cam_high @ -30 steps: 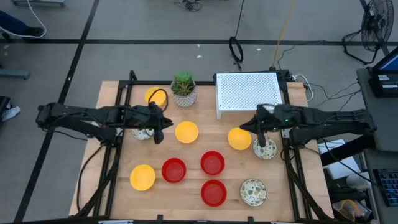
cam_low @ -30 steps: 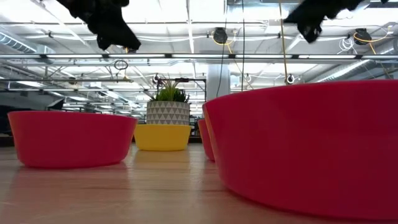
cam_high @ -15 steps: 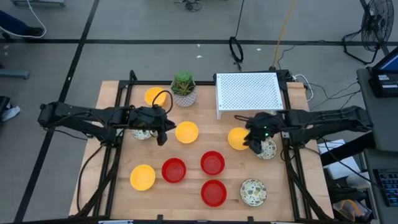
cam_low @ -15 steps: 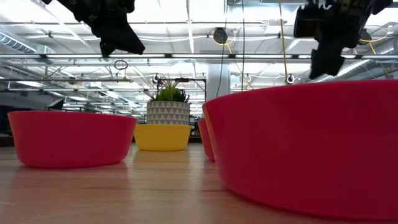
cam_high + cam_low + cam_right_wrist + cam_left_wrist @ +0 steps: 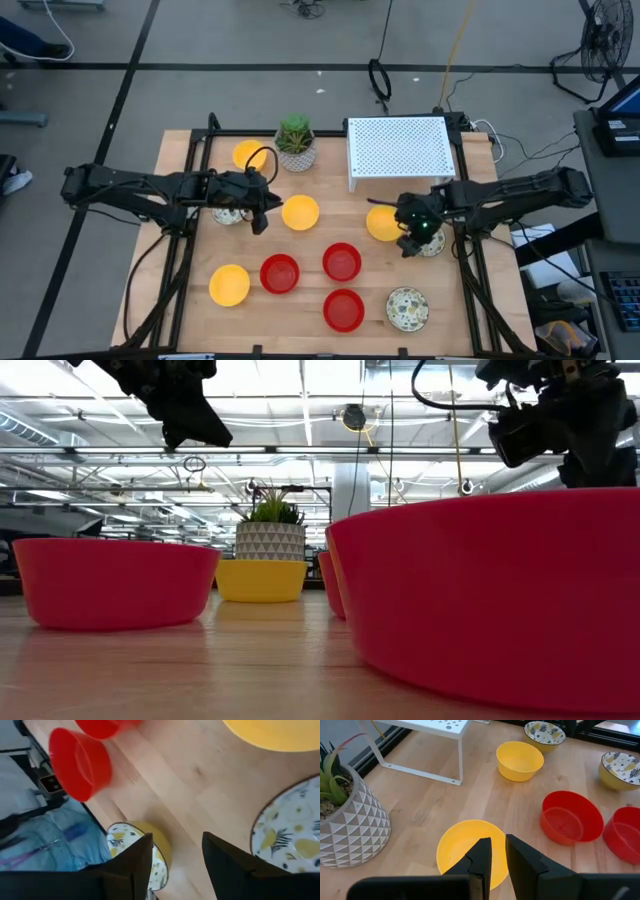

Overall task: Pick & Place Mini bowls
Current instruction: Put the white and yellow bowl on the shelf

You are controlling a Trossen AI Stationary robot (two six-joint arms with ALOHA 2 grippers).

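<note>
Hovering parted, right gripper [image 5: 172,865] fingers straddle bare table [image 5: 190,795] beside a speckled bowl [image 5: 292,830]; left gripper [image 5: 497,857] apparently near-closed, empty

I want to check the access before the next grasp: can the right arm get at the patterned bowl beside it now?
Probably yes. The right claw hangs with its fingers open close to the patterned bowl, and nothing lies between them. The yellow bowl beside it may crowd one finger.
</note>
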